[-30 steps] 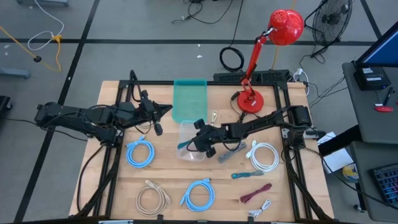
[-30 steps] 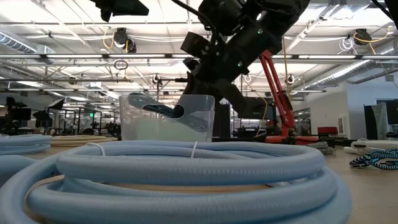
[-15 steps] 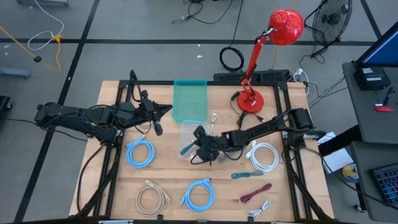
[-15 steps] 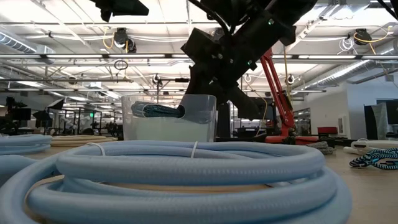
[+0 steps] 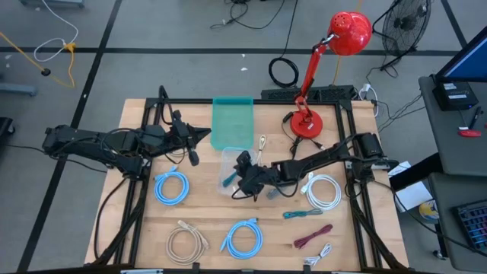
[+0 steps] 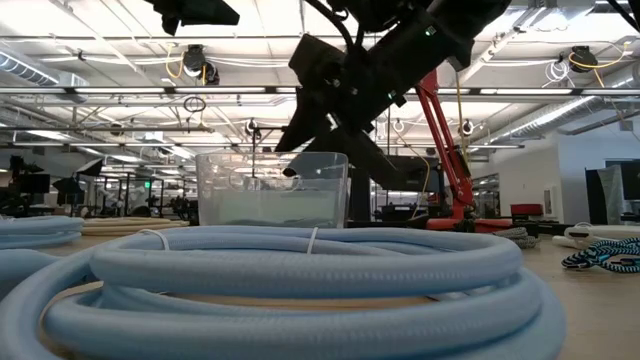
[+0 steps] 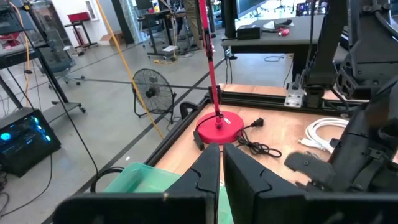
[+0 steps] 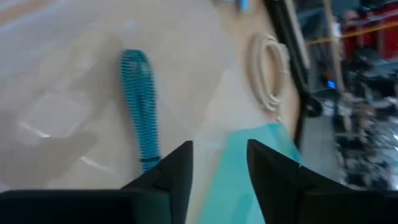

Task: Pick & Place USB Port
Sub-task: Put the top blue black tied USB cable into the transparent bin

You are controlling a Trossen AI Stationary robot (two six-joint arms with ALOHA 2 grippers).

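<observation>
High view: the right gripper (image 5: pixel 242 173) sits at the clear container's (image 5: pixel 230 157) rim; the teal cable (image 5: pixel 229 180) lies inside, just beside it.

Low view: nothing hangs between the fingers.

Right wrist view: fingers (image 8: pixel 171 171) apart, cable (image 8: pixel 140 112) ahead, untouched.

Left wrist view: left gripper (image 7: pixel 220 167) fingers together.

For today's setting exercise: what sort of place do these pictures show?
Probably a robotics lab or workshop: a wooden worktable with two dark robot arms, coiled light-blue cables, and an open hall with ceiling ducts.
</observation>
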